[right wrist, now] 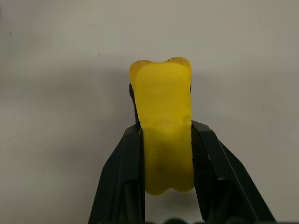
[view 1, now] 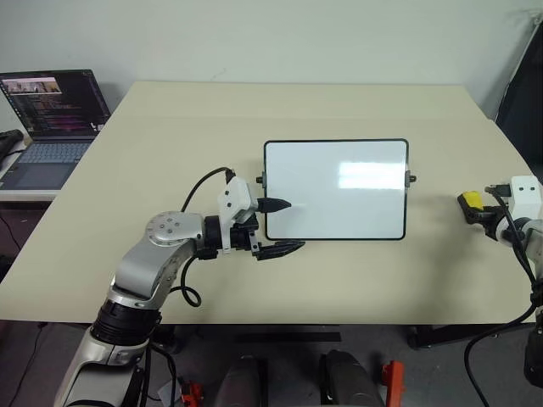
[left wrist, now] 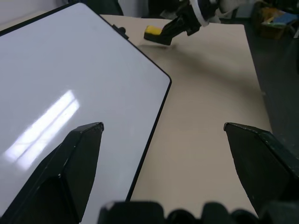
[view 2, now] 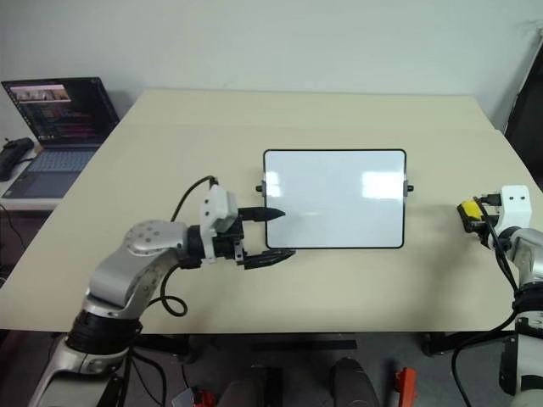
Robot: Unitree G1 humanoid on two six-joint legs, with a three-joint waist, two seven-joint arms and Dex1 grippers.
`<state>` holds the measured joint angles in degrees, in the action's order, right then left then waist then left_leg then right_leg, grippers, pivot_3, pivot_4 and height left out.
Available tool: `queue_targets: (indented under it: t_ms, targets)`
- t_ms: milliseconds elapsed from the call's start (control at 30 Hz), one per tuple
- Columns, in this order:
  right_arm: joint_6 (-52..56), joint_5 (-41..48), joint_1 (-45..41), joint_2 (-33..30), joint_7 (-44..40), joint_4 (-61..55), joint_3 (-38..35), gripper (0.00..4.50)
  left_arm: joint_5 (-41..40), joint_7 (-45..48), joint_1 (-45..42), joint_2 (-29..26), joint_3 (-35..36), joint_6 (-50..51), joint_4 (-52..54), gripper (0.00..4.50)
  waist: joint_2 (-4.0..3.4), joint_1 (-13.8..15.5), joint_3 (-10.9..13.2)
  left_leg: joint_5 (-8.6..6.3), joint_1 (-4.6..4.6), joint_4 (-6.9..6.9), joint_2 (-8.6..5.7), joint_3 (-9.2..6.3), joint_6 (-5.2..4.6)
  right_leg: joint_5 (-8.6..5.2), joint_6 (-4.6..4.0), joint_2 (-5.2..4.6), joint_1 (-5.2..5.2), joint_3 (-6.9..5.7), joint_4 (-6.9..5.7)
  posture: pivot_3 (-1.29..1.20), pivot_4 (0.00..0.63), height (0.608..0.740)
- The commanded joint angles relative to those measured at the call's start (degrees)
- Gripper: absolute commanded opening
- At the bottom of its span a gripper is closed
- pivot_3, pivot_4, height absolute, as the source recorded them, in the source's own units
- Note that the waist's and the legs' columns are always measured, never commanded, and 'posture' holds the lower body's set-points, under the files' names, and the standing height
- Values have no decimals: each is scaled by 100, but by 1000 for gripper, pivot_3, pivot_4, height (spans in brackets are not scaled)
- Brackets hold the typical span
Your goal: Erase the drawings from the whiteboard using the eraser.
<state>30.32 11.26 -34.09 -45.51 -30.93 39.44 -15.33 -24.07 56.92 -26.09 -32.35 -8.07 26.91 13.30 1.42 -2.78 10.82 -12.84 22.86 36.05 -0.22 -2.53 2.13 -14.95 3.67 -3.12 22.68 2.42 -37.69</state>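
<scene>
The whiteboard (view 1: 336, 188) lies flat in the middle of the beige table (view 1: 170, 144). Its face looks plain white apart from a glare patch, and no drawings are in view. My left gripper (view 1: 293, 225) is open at the board's near left corner, one finger over the board's left edge and the other just off its front edge. Off the board's right side, my right gripper (view 1: 477, 209) is shut on the yellow eraser (view 1: 469, 200), close above the bare table. In the right wrist view the eraser (right wrist: 163, 126) sticks out past the two black fingers (right wrist: 124, 163).
An open laptop (view 1: 51, 119) sits on a lower side table beyond the table's left edge. A dark object (view 1: 522, 93) stands at the far right. Bare tabletop surrounds the board on all sides, and the table's front edge runs just below my arms.
</scene>
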Motion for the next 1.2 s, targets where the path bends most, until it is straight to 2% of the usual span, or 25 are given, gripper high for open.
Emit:
queue_targets:
  t_ms: [33, 167, 233, 300, 500, 533, 633, 733, 833, 1000, 1200]
  targets:
    - [-67, 56, -224, -16, -35, 56, -68, 967, 3, 33, -65, -28, 57, -121, 130, 4500, 0, -14, 0, 0, 0, 1, 0, 0, 0, 0, 1, 0, -1, 0, 0, 0, 150, 740]
    - [-88, -3, -425, -12, 39, 308, -48, 967, 33, 96, -23, -68, 92, -220, 32, 4500, 0, -18, 0, 0, 0, 3, -1, 0, 0, 0, 2, 0, -3, 1, 0, 0, 150, 740]
    - [-119, 2, -476, -9, 5, 374, -43, 1683, 48, 98, 13, -97, 122, -259, 16, 4500, 0, -12, 0, 0, 1, 3, -1, -2, 0, 0, 2, 0, -3, -2, 2, 0, 150, 740]
    - [-143, -7, -520, -12, 9, 390, -34, 2163, 58, 88, 46, -128, 163, -279, 12, 4500, 0, -10, 0, 0, 2, 2, -1, -2, 0, 0, 3, 0, -3, -1, 3, 0, 150, 740]
    - [-580, -5, -568, -58, -53, 144, -62, 4294, 94, -39, 125, -252, 365, -348, 20, 4500, 0, -14, 0, 0, 2, 3, -1, -1, 0, 0, 3, 0, -2, -1, 3, 0, 150, 740]
    - [-827, 38, -524, -42, -142, -16, -95, 4459, 58, -129, 144, -266, 497, -334, 30, 4500, 0, -13, 0, 0, 1, 3, -1, -1, 0, 0, 3, 0, -2, -1, 3, 0, 150, 740]
    - [-1408, 338, -371, 200, -309, -515, -312, 4459, 10, -539, 211, -258, 1033, -406, -34, 4500, -3, -30, 2, 0, 2, 2, 0, 0, 0, 0, 3, 0, 0, 0, 2, 0, 150, 740]
    - [-1719, 442, -217, 638, -164, -757, -348, 4459, 298, -1252, 244, -147, 1559, -782, -407, 4500, -2, -39, 1, 0, -1, 2, 6, -5, 0, 0, 3, 4, -2, -3, 0, 0, 150, 740]
    - [-2305, 342, -190, 1081, 152, -472, -362, 4459, 543, -2025, 173, 272, 1814, -1256, -917, 4500, -2, -9, 1, 0, -8, 5, 2, -10, 1, 0, 3, 2, -13, -7, -1, 0, 150, 740]
    - [-3099, 360, -264, 1616, 321, 309, -396, 4459, 1472, -3573, 44, 1150, 1755, -2298, -2113, 4500, -1, 114, 1, 0, -4, 10, -7, -11, 1, 6, 10, -7, -15, -6, 4, 0, 150, 740]
    - [-3675, 375, -253, 1829, 550, 637, -439, 4459, 1987, -4334, 168, 1711, 1551, -2950, -2896, 4500, -1, 111, 1, 0, 2, 8, -7, -13, 1, 7, 10, -8, -10, -8, 4, 0, 150, 740]
